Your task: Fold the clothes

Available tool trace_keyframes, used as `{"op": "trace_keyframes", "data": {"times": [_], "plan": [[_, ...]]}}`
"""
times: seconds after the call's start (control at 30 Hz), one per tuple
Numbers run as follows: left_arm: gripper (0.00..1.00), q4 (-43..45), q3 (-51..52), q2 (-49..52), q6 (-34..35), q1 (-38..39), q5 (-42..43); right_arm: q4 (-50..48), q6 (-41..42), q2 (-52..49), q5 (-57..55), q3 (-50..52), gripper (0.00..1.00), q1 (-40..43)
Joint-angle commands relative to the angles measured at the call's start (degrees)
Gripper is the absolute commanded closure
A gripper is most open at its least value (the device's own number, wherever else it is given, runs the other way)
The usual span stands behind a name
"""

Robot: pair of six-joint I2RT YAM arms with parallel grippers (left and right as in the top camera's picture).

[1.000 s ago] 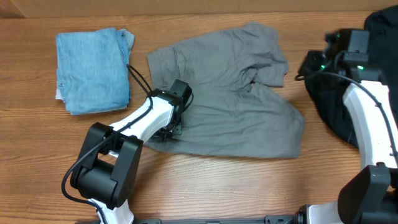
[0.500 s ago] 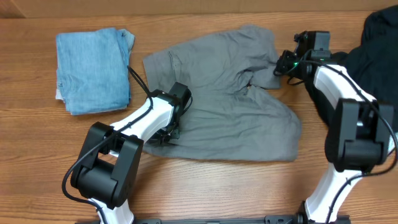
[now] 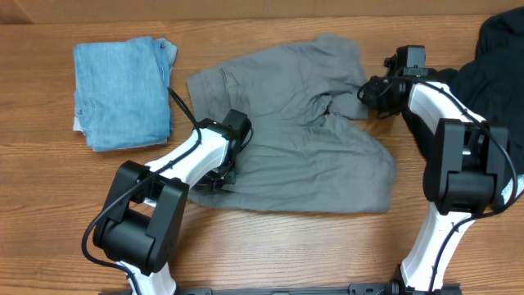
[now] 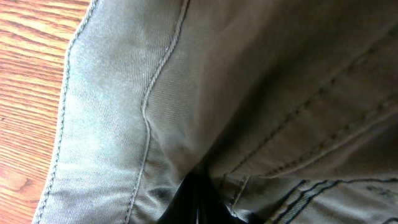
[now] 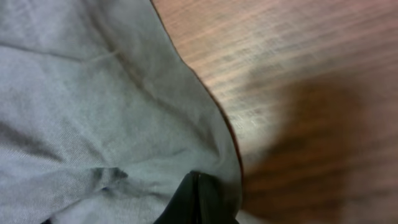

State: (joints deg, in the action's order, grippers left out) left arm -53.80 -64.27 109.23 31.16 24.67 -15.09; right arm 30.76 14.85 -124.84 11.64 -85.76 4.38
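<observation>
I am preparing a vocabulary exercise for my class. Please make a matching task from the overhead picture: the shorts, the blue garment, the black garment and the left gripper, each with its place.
Things:
1. grey shorts
2. blue garment
3. black garment
4. left gripper

Places:
A. at the far right edge of the picture
B. folded, at the left
C. at the shorts' lower left edge
D. spread out in the middle

Pairs: 1-D, 2-B, 3-A, 4-C
</observation>
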Motion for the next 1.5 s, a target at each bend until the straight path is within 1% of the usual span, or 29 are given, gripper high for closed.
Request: {"op": "trace_keyframes", "data": {"times": [0.0, 0.17, 0.3, 0.4, 0.5, 0.6, 0.7, 0.9, 1.0, 1.17, 1.33, 1.47], "plan": [[0.96, -1.3, 4.2, 4.4, -0.3, -0.3, 3.8, 5.5, 4.9, -1.3, -4.8, 0.5, 0.96, 0.5], [0.96, -3.4, 1.6, 2.5, -1.3, -0.3, 0.4, 12.6, 9.4, -1.1, -5.2, -0.9, 0.96, 1.5], [0.96, -2.5, 0.0, -1.5, -2.5, -0.3, -0.6, 20.1, 9.4, 0.5, -5.3, -7.1, 0.96, 1.8], [0.96, -0.7, -0.2, -4.1, -2.9, -0.3, -0.6, 21.9, 9.4, 4.0, -5.2, -12.0, 0.96, 1.8], [0.96, 0.1, -0.2, -4.8, -2.9, -0.3, -0.6, 18.8, 9.2, 8.6, -5.1, -14.5, 0.96, 1.7], [0.96, 1.0, -0.2, -4.8, -2.9, -0.3, -0.6, 9.7, 8.1, 11.2, -4.4, -14.5, 0.96, 1.7], [0.96, 2.1, -0.2, -4.8, -2.9, -0.3, -0.5, 3.0, 6.2, 9.6, -1.9, -14.5, 0.96, 1.7], [0.96, 2.4, -0.2, -4.8, -2.9, -0.3, -0.4, -4.3, 6.1, 2.6, 2.8, -14.5, 0.96, 1.6], [0.96, 2.5, -0.2, -4.8, -3.5, -0.3, -0.3, -6.4, 5.9, -0.4, 4.4, -14.5, 0.96, 0.8], [0.96, 3.1, -0.2, -4.8, -4.0, -0.3, -0.3, -5.8, 3.7, -3.3, 4.9, -14.5, 0.96, -1.4], [0.96, 3.2, -0.2, -4.8, -4.0, -0.3, -0.3, -5.5, 3.4, -6.1, 0.8, -14.5, 0.96, -3.8], [0.96, 3.2, -0.2, -4.8, -4.0, -0.3, -0.3, -3.9, 3.4, -8.7, -2.3, -14.5, 0.96, -4.0]]}}
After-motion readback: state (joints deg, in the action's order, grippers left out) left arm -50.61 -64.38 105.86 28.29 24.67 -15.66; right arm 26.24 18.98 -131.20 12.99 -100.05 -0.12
